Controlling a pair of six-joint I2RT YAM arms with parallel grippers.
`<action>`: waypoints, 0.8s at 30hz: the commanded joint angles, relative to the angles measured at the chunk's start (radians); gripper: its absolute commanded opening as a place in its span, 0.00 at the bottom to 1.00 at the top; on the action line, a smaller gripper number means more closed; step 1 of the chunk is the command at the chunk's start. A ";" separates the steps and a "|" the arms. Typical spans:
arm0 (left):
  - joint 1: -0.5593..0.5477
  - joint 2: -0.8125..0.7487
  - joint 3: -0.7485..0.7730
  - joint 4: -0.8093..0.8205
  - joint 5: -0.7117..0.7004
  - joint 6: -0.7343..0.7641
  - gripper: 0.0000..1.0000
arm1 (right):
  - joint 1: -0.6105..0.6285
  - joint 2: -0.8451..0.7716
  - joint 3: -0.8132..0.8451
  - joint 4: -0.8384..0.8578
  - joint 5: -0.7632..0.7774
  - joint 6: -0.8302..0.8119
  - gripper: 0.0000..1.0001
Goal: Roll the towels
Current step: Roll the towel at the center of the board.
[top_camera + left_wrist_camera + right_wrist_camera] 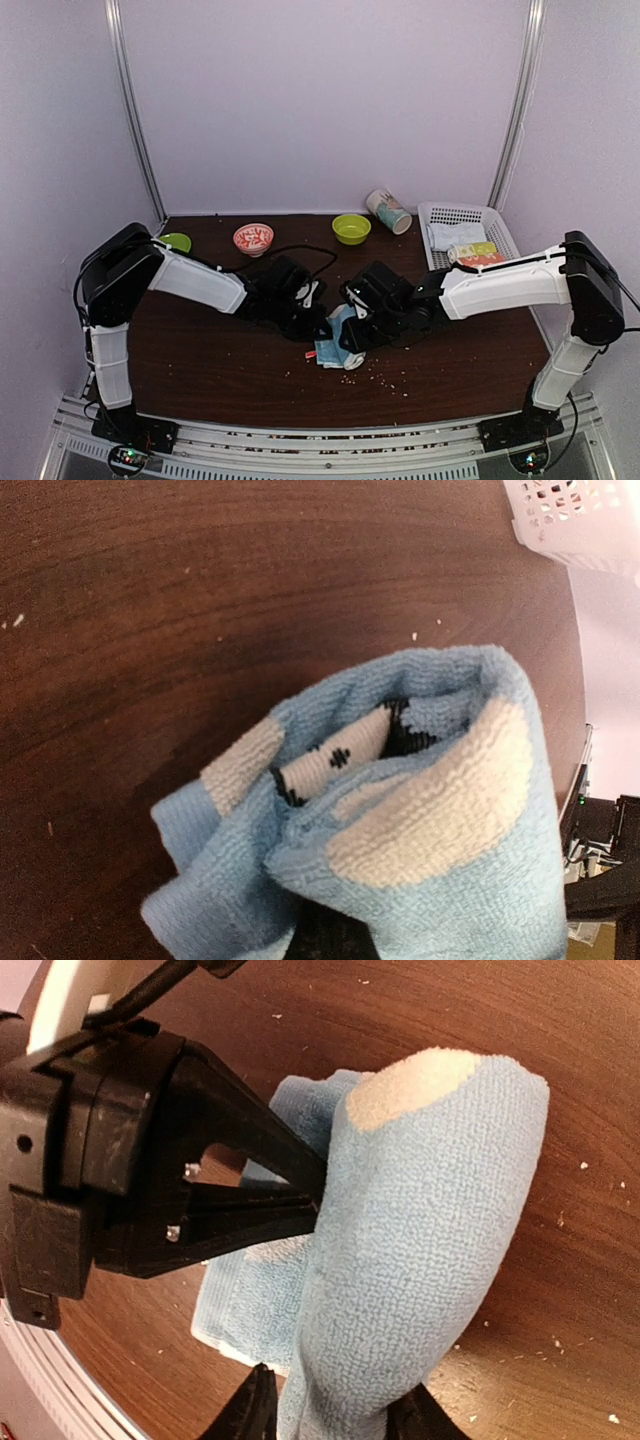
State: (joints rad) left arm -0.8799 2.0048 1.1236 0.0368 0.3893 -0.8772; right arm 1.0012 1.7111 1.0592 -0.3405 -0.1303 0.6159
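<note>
The light blue towel (335, 345) lies partly rolled on the brown table, between both grippers. In the left wrist view the towel (420, 810) fills the lower frame as a roll with pale dots and a black-and-white patch inside; my left fingers are almost hidden under it. My left gripper (320, 322) shows in the right wrist view (300, 1195), its black fingers closed together against the roll's edge. My right gripper (335, 1415) straddles the roll (420, 1220) and is partly open. A pale cloth (483, 260) lies in the basket.
A white basket (505, 240) at the right back holds a pale roll (445, 235) and a yellow-green roll (472, 248). A green bowl (351, 229), a red-and-white bowl (253, 238), a small green bowl (176, 242) and a tipped cup (388, 211) stand at the back. Crumbs dot the table.
</note>
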 commanded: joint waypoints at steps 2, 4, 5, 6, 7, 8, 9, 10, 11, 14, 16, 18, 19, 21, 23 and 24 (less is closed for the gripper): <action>-0.002 0.020 -0.006 0.032 0.015 -0.001 0.00 | -0.019 -0.040 -0.013 0.063 -0.073 0.004 0.42; -0.002 0.025 -0.004 0.029 0.014 0.001 0.00 | -0.019 -0.044 -0.017 0.083 -0.100 0.016 0.43; -0.002 0.026 -0.002 0.025 0.013 0.000 0.00 | -0.020 -0.038 -0.017 0.091 -0.109 0.020 0.43; -0.002 0.024 -0.002 0.019 0.011 0.001 0.00 | -0.021 -0.033 -0.012 0.091 -0.115 0.021 0.43; -0.003 0.023 -0.003 0.009 0.008 0.005 0.00 | -0.021 -0.025 -0.008 0.093 -0.118 0.021 0.43; -0.002 0.019 -0.007 0.001 0.003 0.007 0.00 | -0.020 -0.015 -0.005 0.093 -0.120 0.023 0.43; -0.002 0.014 -0.016 -0.003 0.001 0.010 0.00 | -0.022 -0.005 0.000 0.089 -0.121 0.022 0.43; -0.002 0.006 -0.024 -0.004 0.001 0.010 0.00 | -0.023 0.005 0.004 0.086 -0.121 0.024 0.43; -0.002 -0.004 -0.033 -0.005 0.002 0.012 0.00 | -0.024 0.015 0.007 0.086 -0.121 0.026 0.42; -0.002 -0.035 -0.043 -0.031 -0.004 0.028 0.08 | -0.025 0.040 0.017 0.087 -0.120 0.032 0.42; -0.002 -0.052 -0.039 -0.061 -0.008 0.043 0.13 | -0.024 0.053 0.031 0.083 -0.120 0.033 0.41; -0.002 -0.067 -0.036 -0.088 -0.009 0.057 0.17 | -0.024 0.063 0.044 0.073 -0.114 0.030 0.41; -0.002 -0.074 -0.035 -0.107 -0.009 0.064 0.19 | -0.025 0.070 0.052 0.061 -0.109 0.029 0.41; -0.002 -0.089 -0.033 -0.134 -0.010 0.077 0.23 | -0.024 0.080 0.068 0.043 -0.096 0.024 0.40; -0.002 -0.106 -0.031 -0.160 -0.014 0.092 0.25 | -0.026 0.092 0.082 0.026 -0.086 0.021 0.38; -0.002 -0.115 -0.032 -0.173 -0.017 0.098 0.25 | -0.026 0.096 0.086 0.020 -0.081 0.022 0.37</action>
State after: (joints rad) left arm -0.8799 1.9442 1.1011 -0.0635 0.3775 -0.8261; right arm 0.9810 1.7821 1.1004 -0.3004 -0.2417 0.6350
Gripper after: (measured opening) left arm 0.241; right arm 0.380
